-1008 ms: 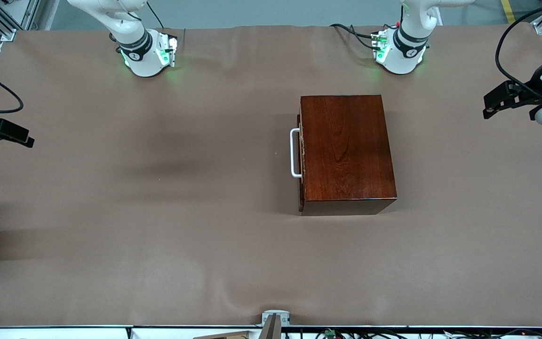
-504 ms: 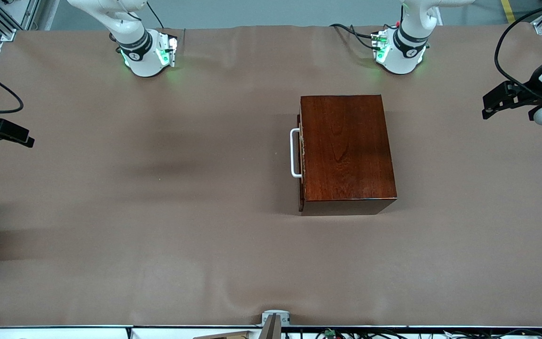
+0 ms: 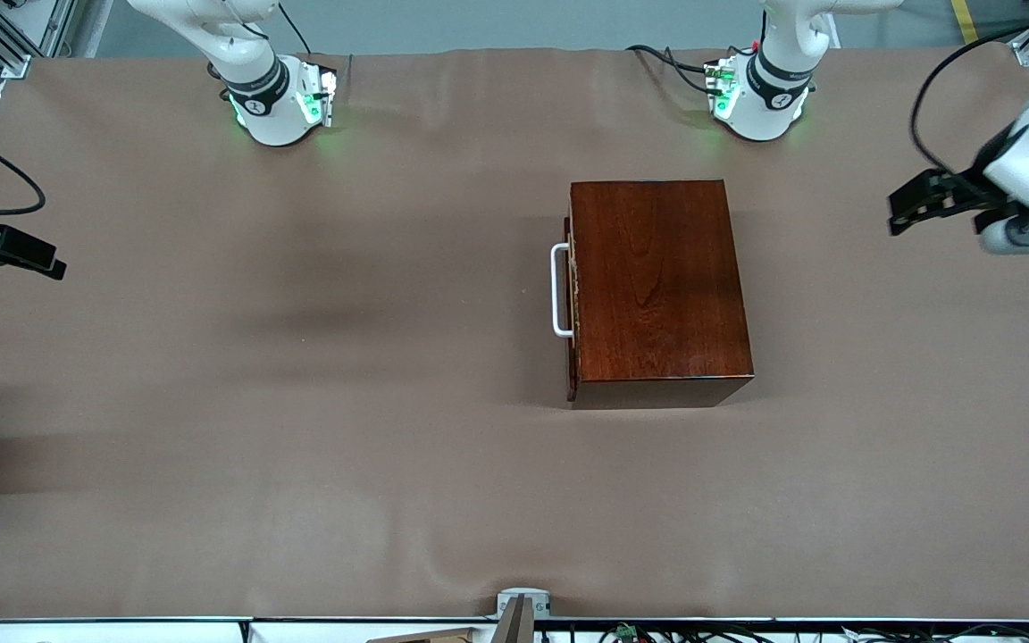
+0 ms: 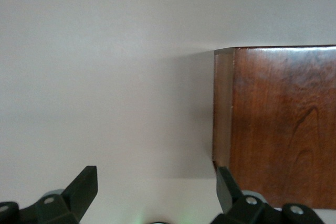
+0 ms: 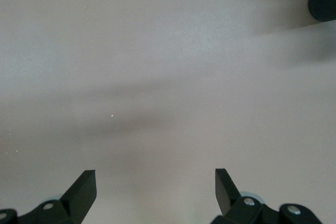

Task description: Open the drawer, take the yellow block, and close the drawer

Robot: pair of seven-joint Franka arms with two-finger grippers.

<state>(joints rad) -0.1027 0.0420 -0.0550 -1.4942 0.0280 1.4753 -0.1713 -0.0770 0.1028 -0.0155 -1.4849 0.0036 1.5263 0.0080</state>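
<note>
Brown wood makes up the box (image 3: pixel 660 286), which sits on the worktop (image 3: pixel 300 402) toward the left arm's end. Its drawer (image 3: pixel 571 308) is shut tight, with the white handle (image 3: pixel 558 290) sticking out toward the right arm's end. The yellow block does not show anywhere, so it is likely inside.

One thing has changed in the last second. The left hand (image 3: pixel 912 204) has moved down and a bit closer to the box. Its 2 fingers (image 4: pixel 84 187) are spread apart and hold nothing. The box's corner shows in the left wrist view.

The right hand (image 3: pixel 37 259) waits at the right arm's end of the worktop, its fingers spread wide and holding nothing.

It looks like the job is only starting. The handle still needs a pull.
</note>
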